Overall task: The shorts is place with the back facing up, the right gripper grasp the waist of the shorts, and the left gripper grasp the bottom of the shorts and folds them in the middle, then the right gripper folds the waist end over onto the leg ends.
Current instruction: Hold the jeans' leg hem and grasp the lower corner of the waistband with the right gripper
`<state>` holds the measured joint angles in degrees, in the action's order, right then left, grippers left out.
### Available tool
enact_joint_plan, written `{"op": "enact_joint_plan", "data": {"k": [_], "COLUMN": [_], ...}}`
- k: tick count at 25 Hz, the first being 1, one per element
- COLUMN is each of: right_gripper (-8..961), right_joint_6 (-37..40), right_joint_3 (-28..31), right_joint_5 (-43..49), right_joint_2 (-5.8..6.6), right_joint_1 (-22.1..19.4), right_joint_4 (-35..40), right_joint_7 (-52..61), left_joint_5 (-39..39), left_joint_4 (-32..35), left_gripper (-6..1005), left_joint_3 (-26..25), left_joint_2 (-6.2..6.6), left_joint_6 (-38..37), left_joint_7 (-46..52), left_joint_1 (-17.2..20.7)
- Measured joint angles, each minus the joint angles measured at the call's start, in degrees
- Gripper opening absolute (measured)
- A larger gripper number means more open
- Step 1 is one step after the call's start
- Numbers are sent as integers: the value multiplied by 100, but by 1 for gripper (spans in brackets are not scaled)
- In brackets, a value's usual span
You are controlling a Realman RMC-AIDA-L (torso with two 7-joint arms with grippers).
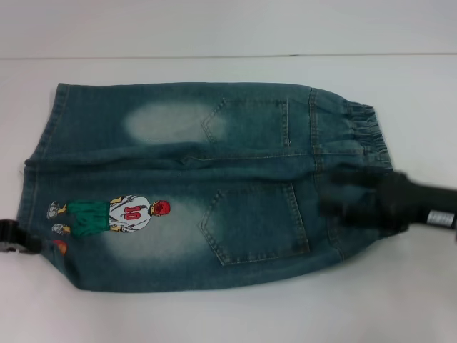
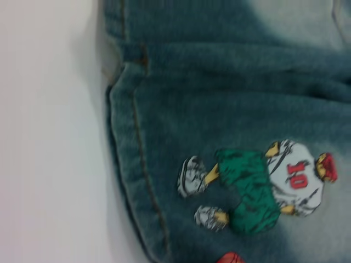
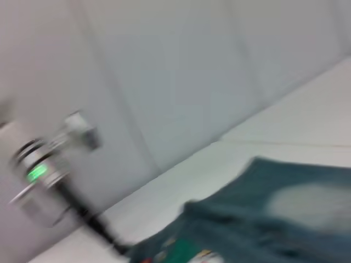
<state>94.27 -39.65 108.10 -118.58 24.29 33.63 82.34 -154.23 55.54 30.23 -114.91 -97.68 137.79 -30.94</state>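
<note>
The shorts (image 1: 214,179) lie flat on the white table, back pockets up. Their ruffled waist (image 1: 364,125) is at the right and the bottom of the shorts (image 1: 39,153), the leg ends, at the left. My right gripper (image 1: 350,200) hovers blurred over the near part of the waist, its white label visible on the arm. Only a black sliver of my left gripper (image 1: 16,241) shows at the near left hem. The left wrist view looks down on the stitched hem (image 2: 134,181) and the number 10 cartoon print (image 2: 263,189). The right wrist view shows the shorts (image 3: 274,219) and the left arm's green-lit wrist (image 3: 38,175).
The white table (image 1: 228,314) runs all around the shorts, with a seam across it behind them. A red patch (image 2: 230,257) of print sits near the hem.
</note>
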Motion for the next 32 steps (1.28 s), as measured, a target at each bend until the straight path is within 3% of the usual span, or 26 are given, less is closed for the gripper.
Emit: {"op": "enact_joint_plan", "data": {"k": [4, 9, 11, 14, 17, 21, 32], "right_gripper": [824, 822, 821, 820, 819, 817, 812], "right_joint_6": [-248, -173, -116, 110, 600, 955, 818], "right_joint_3": [232, 157, 89, 26, 25, -79, -423], "right_joint_5": [17, 266, 680, 1564, 2494, 3361, 4423], "right_joint_2": [178, 585, 787, 937, 964, 914, 761], "right_joint_1": [60, 94, 168, 380, 683, 1005, 1486], "right_joint_4": [351, 803, 1081, 1401, 1618, 1729, 1698], "right_joint_7": [1148, 2424, 2866, 3248, 3244, 3131, 3215], "left_joint_5": [94, 126, 180, 264, 299, 338, 338], "left_joint_4": [91, 109, 109, 109, 108, 104, 83], "left_gripper": [9, 8, 8, 8, 8, 8, 8], "left_joint_3": [-58, -81, -81, -79, -79, -73, -79], "left_joint_2": [2, -11, -12, -4, 3, 1, -9], "left_joint_6": [4, 15, 10, -6, -12, -15, -6], "left_joint_7": [-24, -74, -89, -105, -108, -110, -120], "left_joint_1": [18, 17, 3, -33, -58, -82, -99]}}
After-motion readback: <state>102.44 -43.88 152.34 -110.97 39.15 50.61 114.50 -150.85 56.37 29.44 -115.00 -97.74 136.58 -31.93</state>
